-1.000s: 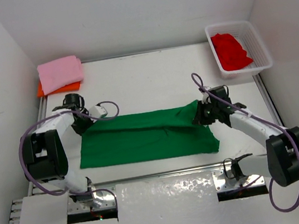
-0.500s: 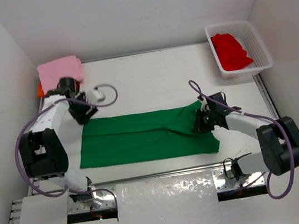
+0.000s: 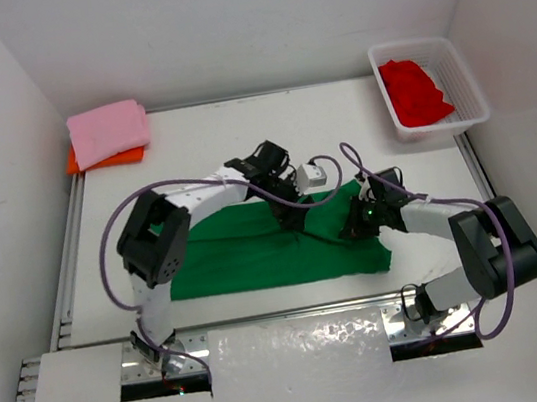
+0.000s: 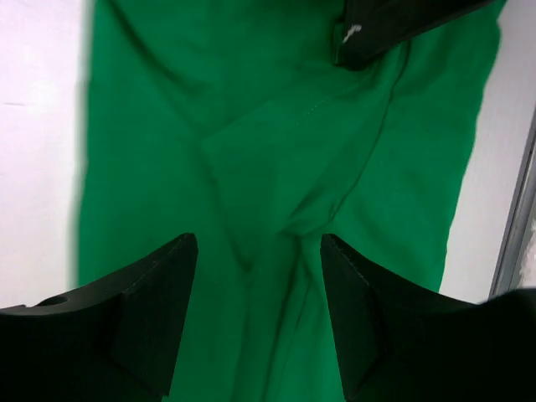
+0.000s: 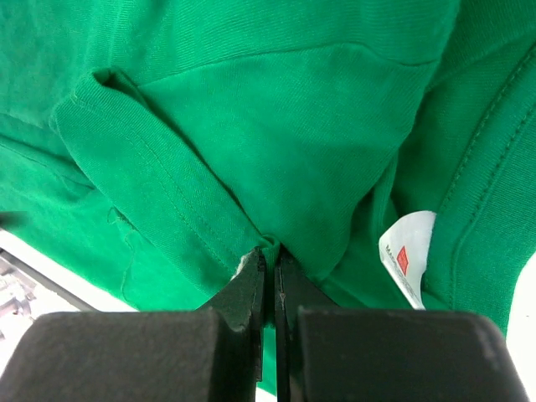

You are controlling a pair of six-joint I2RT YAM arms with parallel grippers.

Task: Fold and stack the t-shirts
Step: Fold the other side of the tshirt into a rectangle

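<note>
We found the green t-shirt (image 3: 246, 255) lying flat on the desk (image 3: 209, 139), its long axis running left to right across the near middle, and its right end bunched where our right claw (image 5: 270, 261) was clamped on a fold of the fabric. Our left claw (image 4: 255, 251), jaws apart and holding nothing, hung over the cloth just left of the right claw, so both claws stood at the shirt's right end. We judged that the fold would carry this end leftward, toward the free end.
</note>
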